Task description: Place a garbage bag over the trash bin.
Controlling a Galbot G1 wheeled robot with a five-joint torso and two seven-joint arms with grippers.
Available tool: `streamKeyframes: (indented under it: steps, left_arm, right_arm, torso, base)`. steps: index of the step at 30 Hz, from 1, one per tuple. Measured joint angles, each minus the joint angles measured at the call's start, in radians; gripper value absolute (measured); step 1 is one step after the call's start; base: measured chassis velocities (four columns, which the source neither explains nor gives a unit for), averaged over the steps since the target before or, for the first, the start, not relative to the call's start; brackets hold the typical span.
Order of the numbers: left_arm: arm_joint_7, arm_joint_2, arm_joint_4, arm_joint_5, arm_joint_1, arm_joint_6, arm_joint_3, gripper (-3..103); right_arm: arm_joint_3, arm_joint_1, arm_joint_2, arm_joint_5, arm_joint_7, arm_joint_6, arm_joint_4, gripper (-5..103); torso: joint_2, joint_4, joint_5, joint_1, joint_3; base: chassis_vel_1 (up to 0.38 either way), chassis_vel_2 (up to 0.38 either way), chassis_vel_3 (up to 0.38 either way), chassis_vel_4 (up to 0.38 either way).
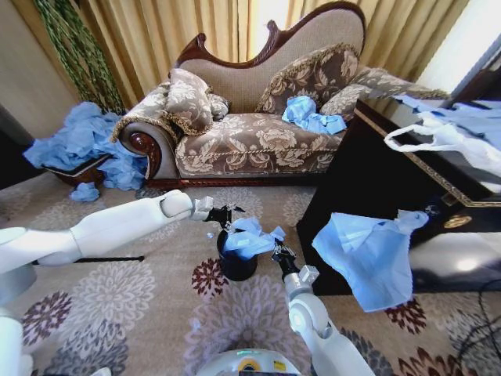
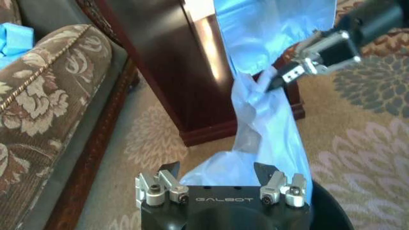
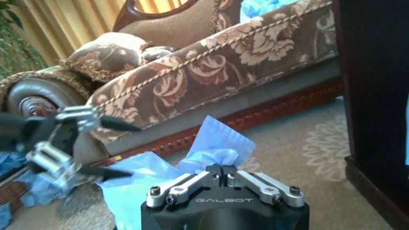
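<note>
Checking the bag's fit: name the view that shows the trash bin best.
Head view: the trash bin stands on the carpet, its top draped by the garbage bag. Left wrist view catches a rim sliver; right wrist view, bag, not bin.

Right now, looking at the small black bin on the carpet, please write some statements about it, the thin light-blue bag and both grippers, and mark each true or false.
1. The small black cylindrical trash bin stands on the patterned carpet. True.
2. The thin light-blue plastic garbage bag lies flat on the sofa. False: it sits bunched over the bin's top.
3. The right gripper is shut on the garbage bag. True.
4. The left gripper is shut. False: its fingers are spread open at the bag.
5. The bin lies tipped over. False: it stands upright.
</note>
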Motion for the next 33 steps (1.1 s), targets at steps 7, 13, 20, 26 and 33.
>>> streamKeyframes:
  steps: [7,13,20,26,33]
  left_arm:
    - [0.007,-0.035,0.032,-0.04,-0.025,0.006,0.006,80]
    - [0.035,-0.041,0.039,-0.017,-0.028,-0.003,0.027,81]
    - [0.111,0.025,-0.004,0.017,-0.043,-0.036,0.054,80]
    - [0.106,0.012,0.024,0.095,-0.016,-0.076,0.056,80]
    - [0.094,-0.026,0.08,0.086,-0.002,-0.08,0.052,70]
  right_arm:
    - [-0.023,-0.027,0.005,-0.031,-0.013,0.021,-0.006,0]
    - [-0.031,-0.041,0.014,-0.04,-0.016,0.031,-0.009,0]
    - [-0.03,-0.041,0.019,-0.049,-0.019,0.044,-0.025,0]
    - [-0.036,-0.043,0.022,-0.051,-0.019,0.045,-0.025,0]
    - [-0.042,-0.056,0.018,-0.056,-0.021,0.05,-0.02,0]
  torso:
    - [0.0,-0.0004,0.0004,0.0,0.0]
    - [0.0,-0.0003,0.0,0.0,0.0]
    - [0.0,0.0004,0.0002,0.0,0.0]
    - [0.0,-0.0001,-0.0001,0.0,0.0]
    - [0.0,-0.0003,0.0002,0.0,0.0]
  base:
    - [0.0,0.0,0.0,0.0]
    - [0.0,0.0,0.0,0.0]
    - [0.0,0.0,0.0,0.0]
    - [0.0,0.0,0.0,0.0]
    - [0.0,0.0,0.0,0.0]
